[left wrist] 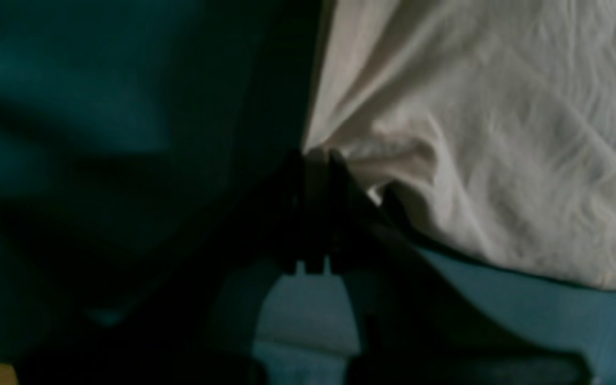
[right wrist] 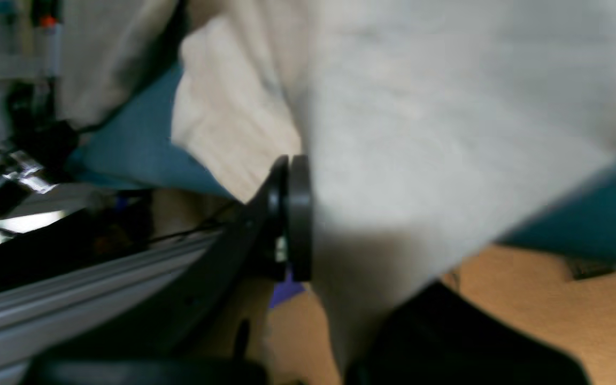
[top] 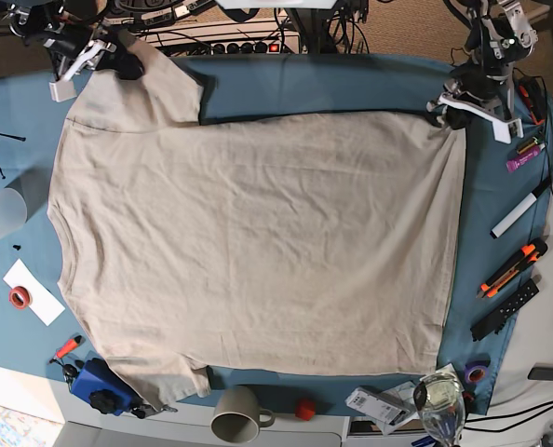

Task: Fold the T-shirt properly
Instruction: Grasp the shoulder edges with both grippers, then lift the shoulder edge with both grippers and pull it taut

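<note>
At far edge, left pincer [top: 441,104] and right pincer [top: 109,58] clamp T-shirt [top: 258,242] corners; uneven lift risks slipping, skewing fold.

A blue cloth [top: 332,93] covers the worktop [top: 537,335]. The T-shirt [top: 258,242] lies spread flat on it. A mug [top: 237,413] stands near; markers [top: 517,216] lie right.

T-shirt [left wrist: 500,144]: beige, wrinkled, fills frame from 12 to 4 o'clock; edge runs along 4 o'clock side, corner bunched toward centre. Left gripper [left wrist: 316,160]: dark, rises from 6 o'clock to centre; fingers [left wrist: 340,176] pressed together on bunched T-shirt corner, fabric puckered at pinch. Blue cloth [left wrist: 527,315]: covers tabletop, bright at 5 o'clock, deep shadow and blurred from 7 to 11 o'clock.
</note>
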Robot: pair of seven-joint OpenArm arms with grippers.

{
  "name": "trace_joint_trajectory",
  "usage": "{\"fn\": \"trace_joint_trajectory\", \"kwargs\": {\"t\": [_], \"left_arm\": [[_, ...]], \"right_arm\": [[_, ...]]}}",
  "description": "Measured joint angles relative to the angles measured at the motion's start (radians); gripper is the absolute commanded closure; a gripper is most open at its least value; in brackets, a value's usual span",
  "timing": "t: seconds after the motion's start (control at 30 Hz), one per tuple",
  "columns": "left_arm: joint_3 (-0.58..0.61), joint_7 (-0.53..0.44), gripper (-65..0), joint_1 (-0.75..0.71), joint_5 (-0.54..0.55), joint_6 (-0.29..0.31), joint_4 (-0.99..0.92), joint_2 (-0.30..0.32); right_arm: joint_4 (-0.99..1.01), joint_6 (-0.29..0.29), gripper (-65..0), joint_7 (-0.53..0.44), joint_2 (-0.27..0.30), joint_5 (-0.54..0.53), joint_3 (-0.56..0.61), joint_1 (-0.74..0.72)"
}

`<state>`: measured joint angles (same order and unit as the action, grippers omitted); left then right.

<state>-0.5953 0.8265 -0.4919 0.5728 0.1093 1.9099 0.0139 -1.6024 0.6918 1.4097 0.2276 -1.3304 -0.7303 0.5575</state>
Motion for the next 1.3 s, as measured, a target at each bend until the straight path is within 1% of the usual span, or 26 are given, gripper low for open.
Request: {"fn": "trace_joint_trajectory", "kwargs": {"t": [0.1, 0.17, 0.27, 0.37, 0.43, 0.53, 0.77, 0.87, 0.97, 1.0, 1.17, 1.3], "left_arm": [[-0.044, 0.031, 0.0, -0.004, 0.042, 0.001, 0.000, 0.000], [-0.066, 0.049, 0.0, -0.007, 0.054, 0.030, -0.002, 0.006], [-0.070, 0.064, 0.0, -0.032, 0.089, 0.053, -0.003, 0.037], [-0.071, 0.056, 0.0, -0.070, 0.098, 0.056, -0.002, 0.069], [-0.073, 0.057, 0.0, -0.087, 0.098, 0.055, 0.005, 0.081], [-0.074, 0.095, 0.0, -0.101, 0.094, 0.048, 0.028, 0.083], [-0.078, 0.110, 0.0, -0.200, 0.094, 0.048, 0.108, 0.083], [-0.112, 0.111, 0.0, -0.232, 0.098, 0.049, 0.156, 0.082], [-0.161, 0.113, 0.0, -0.239, 0.099, 0.049, 0.180, 0.083], [-0.173, 0.114, 0.0, -0.239, 0.105, 0.049, 0.181, 0.083], [-0.186, 0.121, 0.0, -0.239, 0.144, 0.049, 0.181, 0.083], [-0.186, 0.119, 0.0, -0.233, 0.151, 0.049, 0.181, 0.083]], "right_arm": [[-0.081, 0.004, 0.0, -0.003, 0.002, -0.005, -0.047, 0.002], [-0.110, 0.005, 0.0, -0.003, 0.002, -0.012, -0.062, 0.003], [-0.122, 0.005, 0.0, -0.003, 0.002, -0.010, -0.064, 0.038], [-0.124, 0.005, 0.0, 0.000, 0.002, -0.014, -0.064, 0.094], [-0.124, 0.005, 0.0, 0.000, 0.002, -0.035, -0.066, 0.126], [-0.125, 0.005, 0.0, -0.002, 0.001, -0.041, -0.066, 0.157], [-0.126, 0.005, 0.0, -0.003, -0.002, -0.083, -0.077, 0.220], [-0.126, 0.005, 0.0, -0.004, -0.029, -0.138, -0.149, 0.218], [-0.136, 0.005, 0.0, 0.003, -0.053, -0.135, -0.214, 0.219], [-0.142, 0.005, 0.0, 0.006, -0.053, -0.134, -0.227, 0.221], [-0.179, 0.005, 0.0, 0.005, -0.048, -0.132, -0.238, 0.204], [-0.190, 0.005, 0.0, 0.006, -0.048, -0.133, -0.238, 0.153]]}}
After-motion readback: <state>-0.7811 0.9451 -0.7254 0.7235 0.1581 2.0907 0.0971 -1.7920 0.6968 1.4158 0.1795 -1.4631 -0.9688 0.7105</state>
